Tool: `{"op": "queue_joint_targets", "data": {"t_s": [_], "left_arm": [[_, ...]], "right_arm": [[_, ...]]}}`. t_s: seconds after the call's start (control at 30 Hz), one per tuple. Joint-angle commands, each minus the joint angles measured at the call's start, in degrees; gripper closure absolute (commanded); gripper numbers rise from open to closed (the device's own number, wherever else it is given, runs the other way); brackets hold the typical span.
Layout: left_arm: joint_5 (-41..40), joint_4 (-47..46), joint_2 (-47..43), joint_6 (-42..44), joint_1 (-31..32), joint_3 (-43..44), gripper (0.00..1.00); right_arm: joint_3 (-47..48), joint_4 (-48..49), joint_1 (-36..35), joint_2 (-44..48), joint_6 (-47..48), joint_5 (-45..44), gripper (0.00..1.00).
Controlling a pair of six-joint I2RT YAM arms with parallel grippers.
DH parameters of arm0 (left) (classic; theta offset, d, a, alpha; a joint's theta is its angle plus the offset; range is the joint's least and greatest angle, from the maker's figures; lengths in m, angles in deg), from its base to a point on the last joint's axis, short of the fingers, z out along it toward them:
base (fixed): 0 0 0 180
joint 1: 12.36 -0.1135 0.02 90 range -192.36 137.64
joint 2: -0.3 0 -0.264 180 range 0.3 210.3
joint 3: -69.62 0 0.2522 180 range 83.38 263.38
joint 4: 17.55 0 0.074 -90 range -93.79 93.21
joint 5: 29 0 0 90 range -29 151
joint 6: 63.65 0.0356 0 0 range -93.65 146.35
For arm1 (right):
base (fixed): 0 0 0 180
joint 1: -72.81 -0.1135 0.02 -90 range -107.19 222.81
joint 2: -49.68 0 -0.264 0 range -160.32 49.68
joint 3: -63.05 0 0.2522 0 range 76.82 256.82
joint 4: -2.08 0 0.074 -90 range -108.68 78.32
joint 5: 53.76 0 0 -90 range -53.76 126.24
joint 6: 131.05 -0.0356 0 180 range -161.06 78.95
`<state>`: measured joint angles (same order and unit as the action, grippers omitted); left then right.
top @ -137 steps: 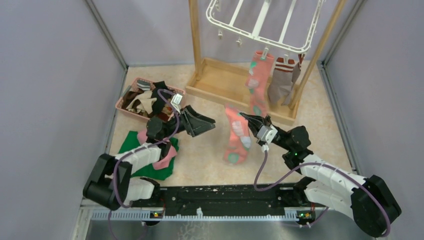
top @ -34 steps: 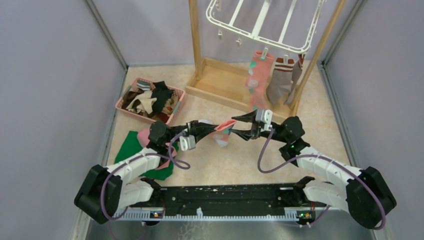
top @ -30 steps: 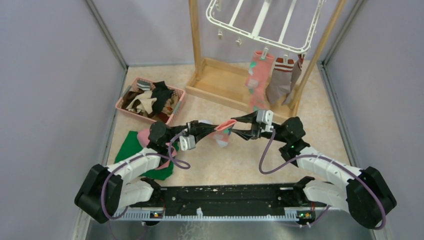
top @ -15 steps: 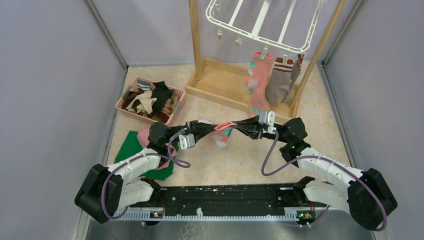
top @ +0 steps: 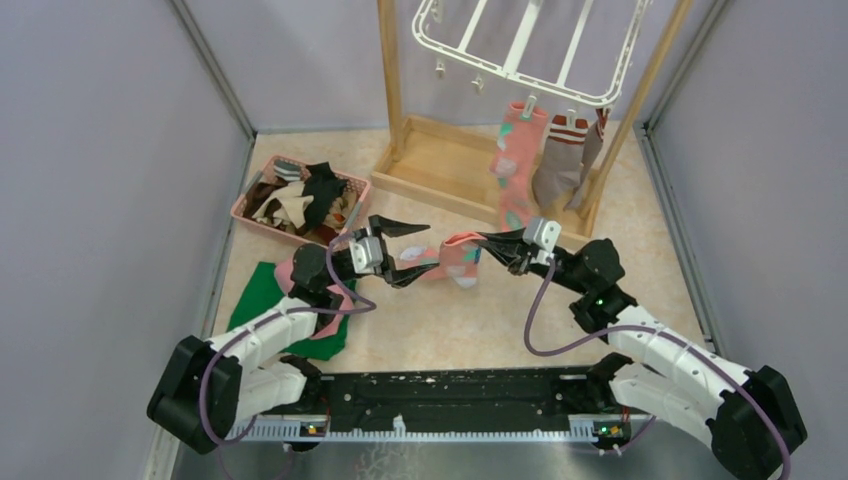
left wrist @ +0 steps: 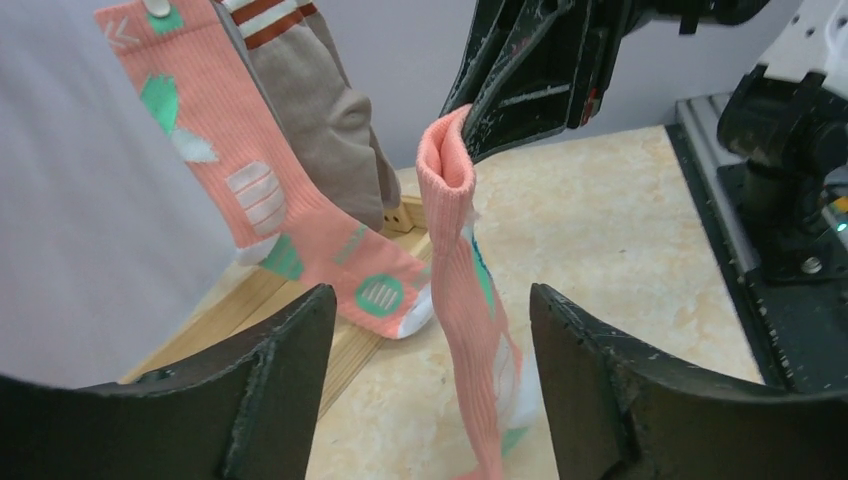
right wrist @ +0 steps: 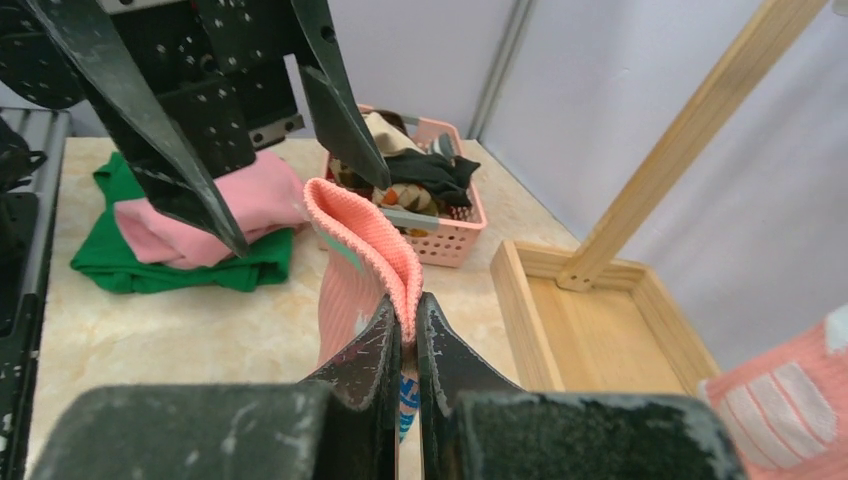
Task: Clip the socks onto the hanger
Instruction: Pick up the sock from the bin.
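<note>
A salmon pink sock (top: pixel 455 258) with teal and white shapes hangs between my two grippers above the floor. My right gripper (top: pixel 486 242) is shut on its folded cuff (right wrist: pixel 350 235), the jaws pinching the fabric (right wrist: pixel 408 305). My left gripper (top: pixel 425 250) is open wide, one finger on each side of the sock (left wrist: pixel 448 200) without touching it (left wrist: pixel 430 300). The white hanger (top: pixel 520 70) hangs at the top of the wooden stand. A second salmon sock (top: pixel 515 165) and a grey-brown sock with a red-white striped cuff (top: pixel 562 160) are clipped to its near rim.
A pink basket (top: pixel 243 212) with several socks stands at the back left. A green cloth (top: pixel 262 290) with a pink cloth (top: pixel 330 320) on it lies under the left arm. The wooden frame stand (top: pixel 440 165) fills the back middle. Grey walls close both sides.
My left gripper has opened wide and let go of the sock. My right gripper has shifted slightly right, keeping hold of the cuff.
</note>
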<state>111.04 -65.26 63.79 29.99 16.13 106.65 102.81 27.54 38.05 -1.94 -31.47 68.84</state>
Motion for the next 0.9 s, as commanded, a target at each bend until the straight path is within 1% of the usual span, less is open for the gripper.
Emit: {"op": "queue_joint_targets", "data": {"t_s": [0.0,0.17,0.27,0.43,0.53,0.6,0.63,0.7,0.73,0.87], "left_arm": [[1.6,0.0,-1.4,-10.6,-0.4,3.9,0.21],[4.3,-0.8,3.5,-17.8,0.3,8.5,0.20],[4.6,-2.1,7.1,-21.5,1.9,10.7,0.24],[4.2,-3.5,10.9,-22.8,3.1,12.7,0.40],[2.8,-3.4,11.8,-23.1,3.1,13.3,0.57],[1.6,-3.4,12.0,-23.4,3.1,13.4,0.70],[0.4,-3.5,12.0,-23.8,3.1,13.3,0.81],[-1.8,-3.5,12.0,-23.7,3.1,13.0,0.98],[-2.9,-3.3,11.9,-23.0,3.0,12.9,1.00],[-6.6,-1.5,11.5,-20.4,3.1,11.9,1.00]], "right_arm": [[1.6,-0.8,-0.6,1.2,1.6,-3.9,1.00],[1.9,-0.9,-0.5,0.4,1.4,-3.9,1.00],[1.9,-1.0,-0.5,0.5,1.4,-3.9,1.00],[1.9,-1.5,-0.5,0.9,1.7,-4.0,1.00],[1.9,-1.5,-0.5,0.9,1.8,-3.9,1.00],[1.9,-1.6,-0.6,0.8,1.9,-3.7,1.00],[1.9,-1.5,-0.5,0.7,1.9,-3.6,1.00],[1.7,-1.6,-0.5,0.8,2.0,-3.2,1.00],[1.7,-1.5,-0.5,0.8,2.1,-2.7,1.00],[0.9,-0.1,-0.5,1.6,2.0,-0.9,1.00]]}}
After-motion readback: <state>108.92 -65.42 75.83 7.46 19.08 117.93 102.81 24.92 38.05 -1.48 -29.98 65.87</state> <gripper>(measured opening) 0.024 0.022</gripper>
